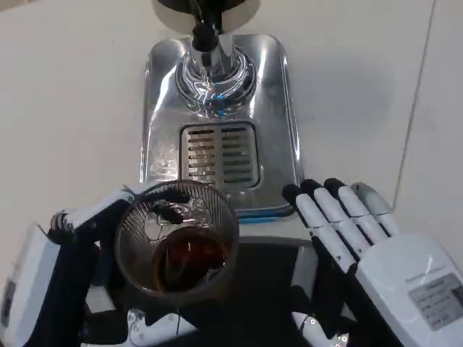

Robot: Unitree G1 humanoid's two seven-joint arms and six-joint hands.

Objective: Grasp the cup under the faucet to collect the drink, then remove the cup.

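While we are gripping the cup [177, 242] in our left hand [87, 224], fingers wrapped round its ribbed wall and dark drink already inside, we are keeping it upright just in front of the drip tray [163, 108]. Our right hand [376, 246] is resting beside it, fingers straight and together, holding nothing. Beyond stands the faucet [206, 32]; we are judging a slow, level carry to the worktop [65, 101] safest against spilling.
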